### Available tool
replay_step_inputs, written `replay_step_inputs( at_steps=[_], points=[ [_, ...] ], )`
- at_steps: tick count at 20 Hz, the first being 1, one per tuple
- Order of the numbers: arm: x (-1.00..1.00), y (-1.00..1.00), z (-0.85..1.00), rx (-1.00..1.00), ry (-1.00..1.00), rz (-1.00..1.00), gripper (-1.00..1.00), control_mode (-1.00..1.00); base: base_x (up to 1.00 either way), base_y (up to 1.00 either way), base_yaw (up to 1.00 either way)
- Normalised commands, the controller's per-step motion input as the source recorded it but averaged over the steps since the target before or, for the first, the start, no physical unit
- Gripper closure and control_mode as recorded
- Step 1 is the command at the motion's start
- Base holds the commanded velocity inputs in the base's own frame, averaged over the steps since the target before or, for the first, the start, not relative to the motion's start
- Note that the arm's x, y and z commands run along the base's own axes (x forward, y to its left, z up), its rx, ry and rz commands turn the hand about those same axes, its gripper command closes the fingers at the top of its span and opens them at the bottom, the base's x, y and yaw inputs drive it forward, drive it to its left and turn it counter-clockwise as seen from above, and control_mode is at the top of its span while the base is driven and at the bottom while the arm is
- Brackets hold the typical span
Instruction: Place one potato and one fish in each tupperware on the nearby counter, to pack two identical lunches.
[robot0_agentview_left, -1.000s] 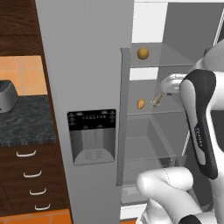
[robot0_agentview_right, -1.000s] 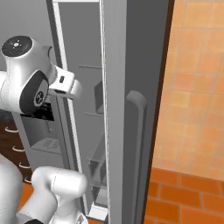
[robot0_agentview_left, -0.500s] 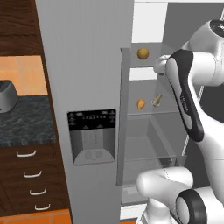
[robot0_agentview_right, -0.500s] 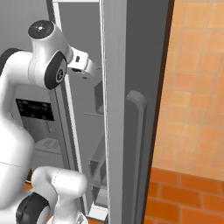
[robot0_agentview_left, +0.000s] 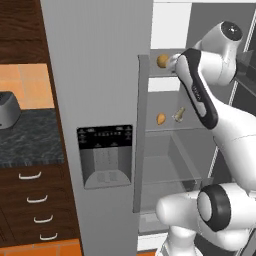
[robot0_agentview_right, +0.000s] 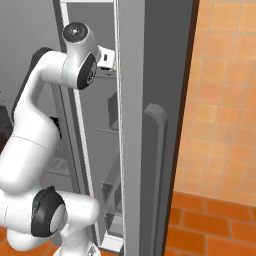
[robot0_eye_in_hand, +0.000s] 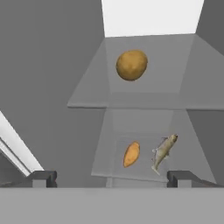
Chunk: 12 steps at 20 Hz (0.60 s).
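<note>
The arm rises from the base, bends at a high elbow and reaches forward into the open fridge (robot0_agentview_left: 100, 75), with the hand level with the upper glass shelf (robot0_eye_in_hand: 144, 98). The gripper (robot0_eye_in_hand: 111, 178) points into the compartment; its two fingertips (robot0_eye_in_hand: 43, 178) stand spread wide apart and hold nothing.

A round brown potato (robot0_eye_in_hand: 131, 64) sits on the upper shelf, directly ahead of the hand. On the lower shelf (robot0_eye_in_hand: 131, 170), a longer orange-brown potato (robot0_eye_in_hand: 131, 154) lies just beside a fish (robot0_eye_in_hand: 164, 152), the two not touching.

In the left base view, the counter (robot0_agentview_left: 27, 140) lies left of the fridge, with a grey appliance (robot0_agentview_left: 7, 110) on it.
</note>
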Motion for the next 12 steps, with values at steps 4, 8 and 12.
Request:
replay_step_inputs(
  at_steps=[4,8,12],
  points=[
    [0.59,-0.30,0.03,-0.04,-0.03,0.00,-1.00,-1.00,0.00,0.00,0.00],
    [0.88,-0.19,0.00,0.00,0.11,0.00,-1.00,-1.00,0.00,0.00,0.00],
    [0.49,-0.01,0.00,0.01,0.06,0.00,-1.00,-1.00,0.00,0.00,0.00]
  ],
)
